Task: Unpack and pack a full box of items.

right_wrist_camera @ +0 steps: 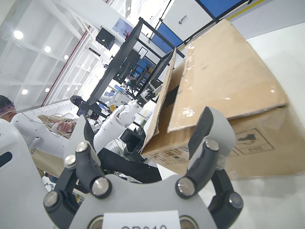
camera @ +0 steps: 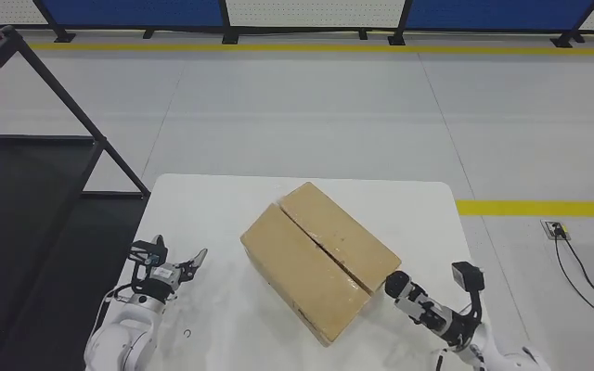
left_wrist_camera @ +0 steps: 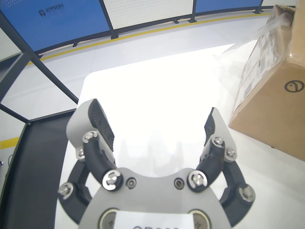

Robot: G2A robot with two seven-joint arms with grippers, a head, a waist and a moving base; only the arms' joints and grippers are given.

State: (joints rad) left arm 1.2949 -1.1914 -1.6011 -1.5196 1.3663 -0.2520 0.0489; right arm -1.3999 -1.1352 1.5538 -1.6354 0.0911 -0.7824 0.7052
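Left gripper [left_wrist_camera: 155, 117] spread open, empty, above table [camera: 204, 213] left side, well apart from box [camera: 320, 260]. Right gripper [right_wrist_camera: 145, 120] open, empty, just beside box end. Box mid-table, skewed, top flaps down, seam slightly gaping.

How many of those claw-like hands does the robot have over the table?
2. The left gripper is over the table's left part, open, apart from the cardboard box. The right gripper is open at the box's near right corner.

The box [camera: 320, 260] keeps its inside hidden beneath its flaps [right_wrist_camera: 226, 72], and the left wrist view crops it.
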